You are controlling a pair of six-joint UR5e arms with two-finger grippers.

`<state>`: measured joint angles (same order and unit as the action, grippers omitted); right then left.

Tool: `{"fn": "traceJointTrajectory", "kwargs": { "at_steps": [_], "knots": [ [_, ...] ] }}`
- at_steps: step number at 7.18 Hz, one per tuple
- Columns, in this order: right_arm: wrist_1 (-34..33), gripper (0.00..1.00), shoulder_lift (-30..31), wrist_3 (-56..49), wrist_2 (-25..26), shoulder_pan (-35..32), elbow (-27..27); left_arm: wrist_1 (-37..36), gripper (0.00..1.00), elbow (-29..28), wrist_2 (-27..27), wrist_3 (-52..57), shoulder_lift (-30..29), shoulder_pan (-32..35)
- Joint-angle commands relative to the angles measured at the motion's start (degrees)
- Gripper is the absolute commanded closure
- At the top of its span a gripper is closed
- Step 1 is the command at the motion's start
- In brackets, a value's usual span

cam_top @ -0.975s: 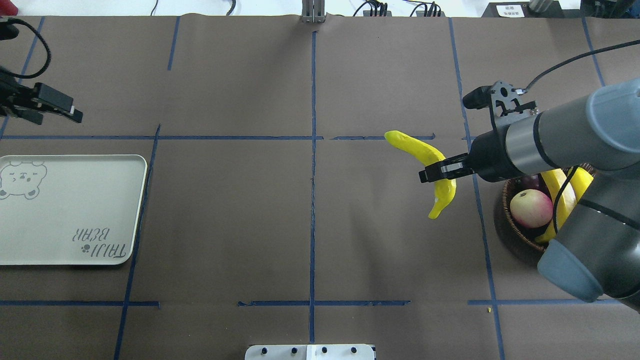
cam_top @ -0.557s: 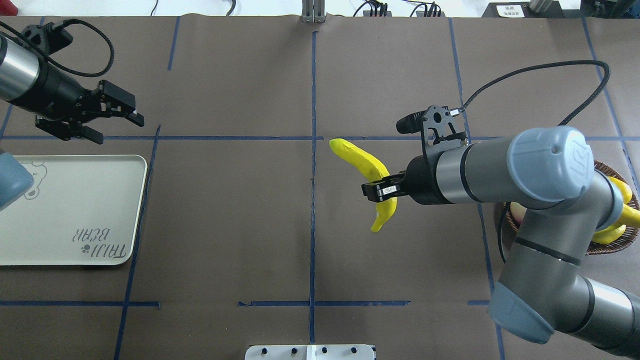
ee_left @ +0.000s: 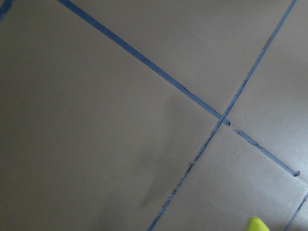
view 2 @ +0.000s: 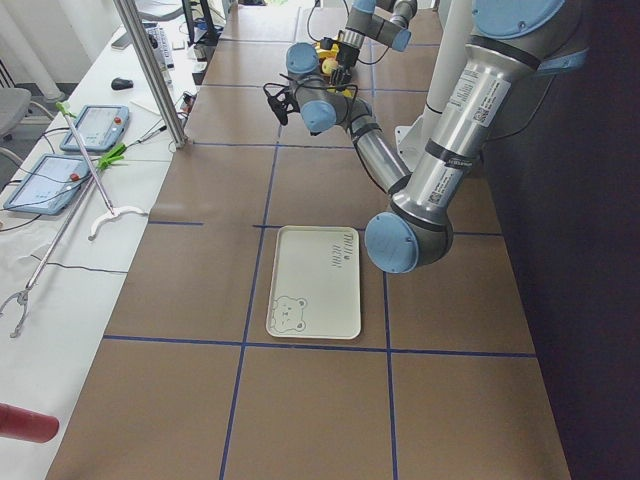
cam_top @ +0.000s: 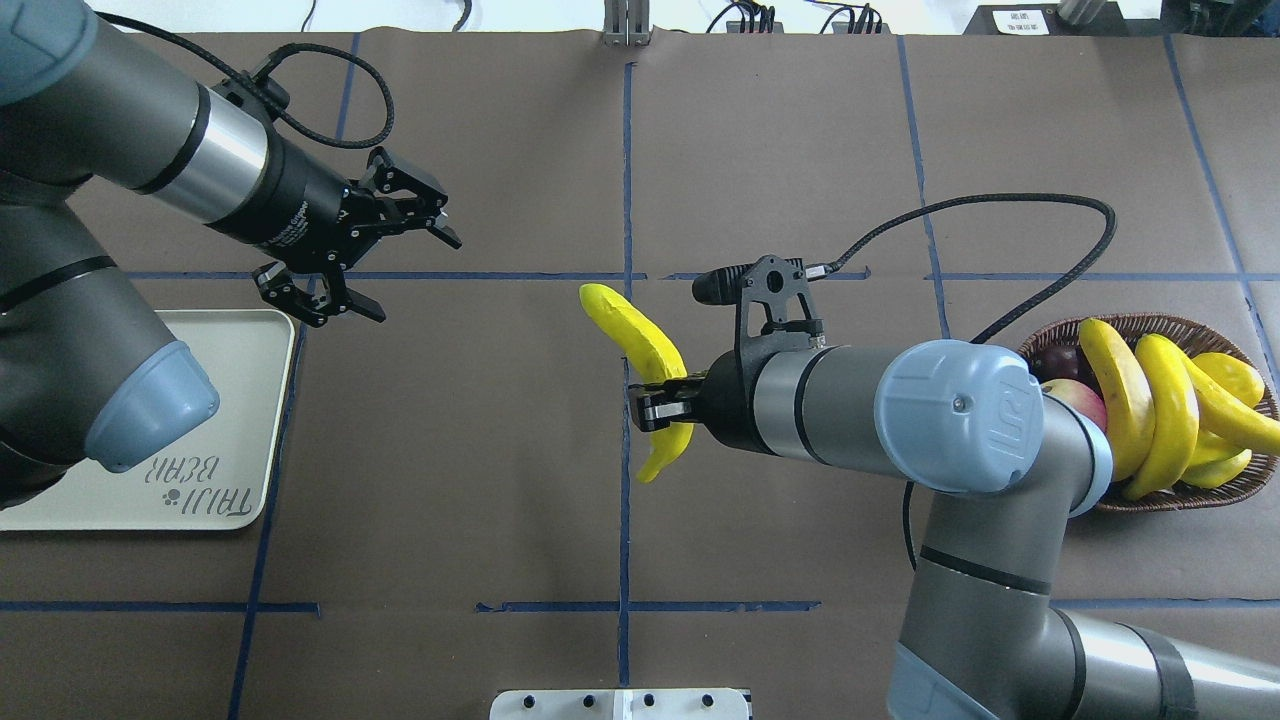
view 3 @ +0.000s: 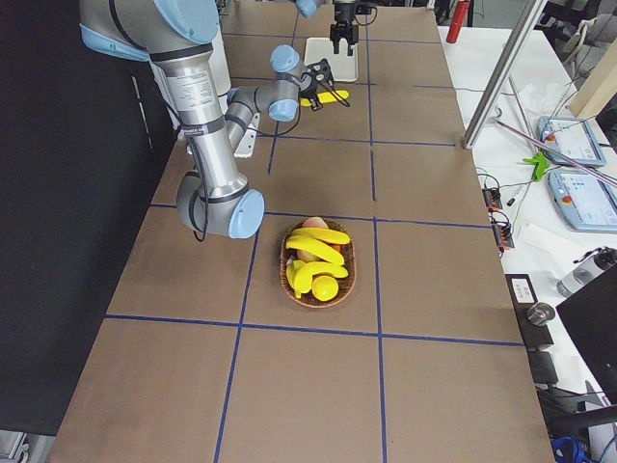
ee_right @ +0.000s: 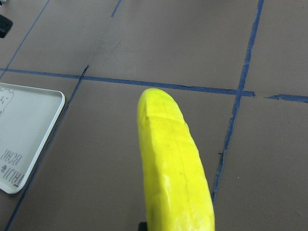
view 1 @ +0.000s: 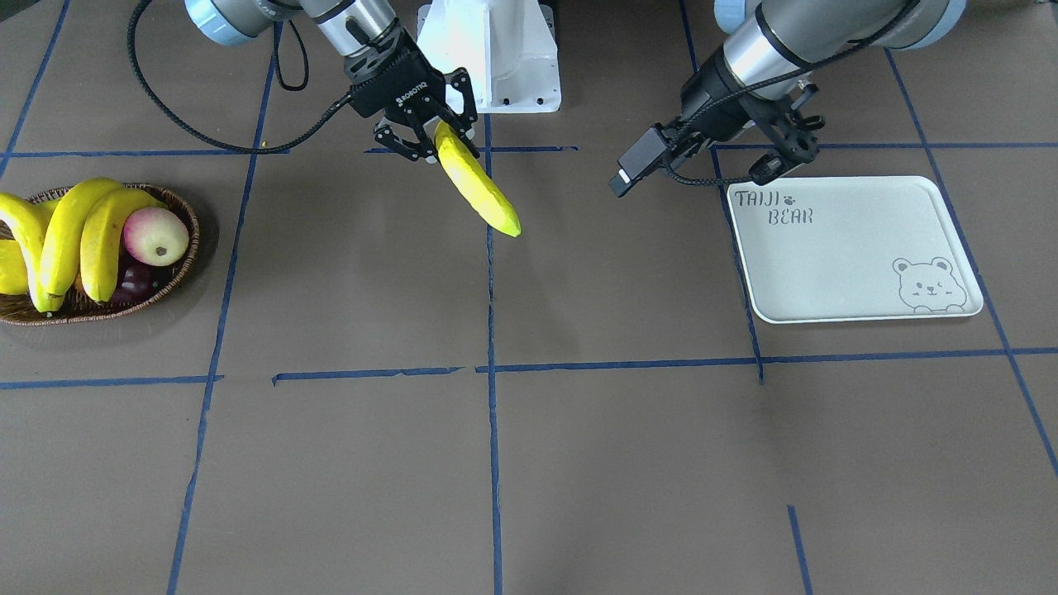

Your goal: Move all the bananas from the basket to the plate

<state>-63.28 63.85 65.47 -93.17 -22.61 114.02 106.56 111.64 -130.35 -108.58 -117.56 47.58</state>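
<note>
My right gripper (cam_top: 660,405) is shut on a yellow banana (cam_top: 635,340) and holds it above the table's centre line; the front view shows the same gripper (view 1: 428,136) and banana (view 1: 475,186). Three more bananas (cam_top: 1160,410) lie in the brown wicker basket (cam_top: 1170,500) at the right, which the front view shows at its left (view 1: 83,314). The white plate (cam_top: 230,420) with the bear drawing is bare at the left. My left gripper (cam_top: 420,280) hangs open and holds nothing, just beyond the plate's far right corner.
The basket also holds a red-yellow apple (view 1: 154,235), a dark fruit (view 1: 132,281) and a plump yellow fruit (cam_top: 1225,375). The robot's white base (view 1: 488,58) is at the near edge. Blue tape lines cross the brown table.
My right arm has carried the banana left from beside the basket to the centre line. My left arm has swung in from the left edge toward the middle, gripper open.
</note>
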Motion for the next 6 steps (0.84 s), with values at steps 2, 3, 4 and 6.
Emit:
{"fn": "traceJointTrajectory", "kwargs": {
  "at_steps": [2,3,4,6],
  "knots": [
    [0.0,1.0,-3.5,7.6,1.9,1.4,-2.1,7.2,0.0,-1.1,9.1,-10.9,-1.3,-6.2],
    [-0.1,1.0,-4.9,7.8,2.1,1.8,-2.2,7.3,0.0,-1.2,10.6,-11.7,-1.3,-7.8],
    [-0.4,1.0,-5.7,7.8,2.6,2.3,-2.3,7.3,0.0,-1.8,13.7,-11.8,-2.2,-10.4],
    [-0.5,1.0,-5.9,7.7,4.2,3.7,-2.3,7.3,0.0,-3.7,16.0,-11.9,-3.9,-12.2]
  ]
}}
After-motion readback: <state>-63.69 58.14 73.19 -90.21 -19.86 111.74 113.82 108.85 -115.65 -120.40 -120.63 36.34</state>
